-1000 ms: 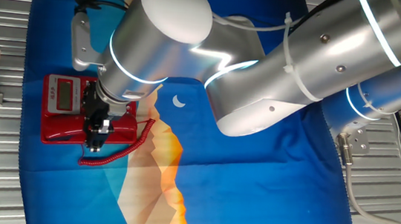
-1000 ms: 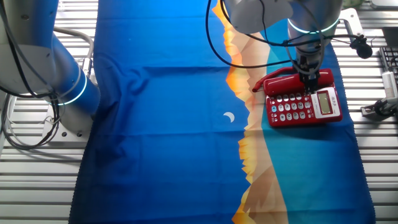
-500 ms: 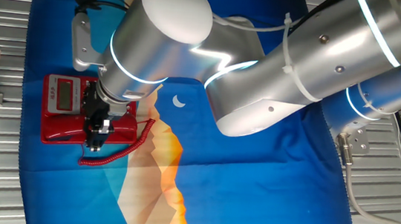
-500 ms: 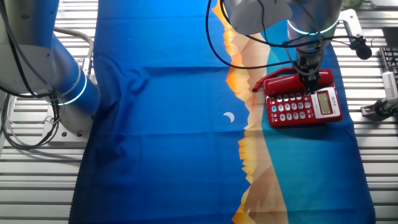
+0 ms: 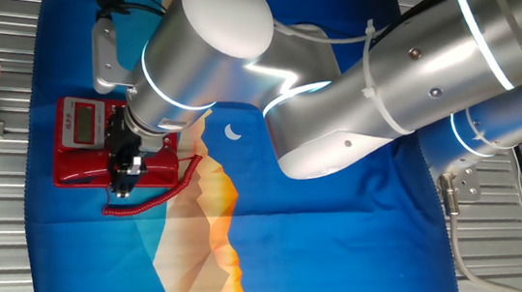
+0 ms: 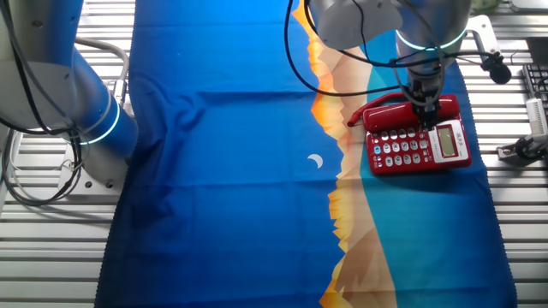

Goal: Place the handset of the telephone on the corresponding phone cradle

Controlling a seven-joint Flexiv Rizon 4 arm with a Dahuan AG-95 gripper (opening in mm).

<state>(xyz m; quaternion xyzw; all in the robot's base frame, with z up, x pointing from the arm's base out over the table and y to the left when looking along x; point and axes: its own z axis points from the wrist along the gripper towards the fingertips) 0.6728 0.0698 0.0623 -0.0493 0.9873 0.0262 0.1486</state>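
Blue cloth point(image 6: 223, 171) printed with an orange mountain ridge and a small white crescent covers the slatted metal table point(image 6: 522, 248); the telephone point(image 6: 419, 145) sits at the right of the other fixed view, keypad and grey-green screen facing up; the handset point(image 6: 390, 111) lies along the phone cradle at the base's upper edge, its coiled cord point(image 5: 164, 194) curling off one end onto the cloth; the gripper point(image 6: 425, 106) points down at a slight tilt over the handset's middle, its dark fingers at the red plastic; whether they are clamped on it or just apart cannot be told from either camera; in one fixed view the silver arm point(image 5: 344, 96) fills the upper frame, hiding much of the telephone point(image 5: 86, 147) at left.
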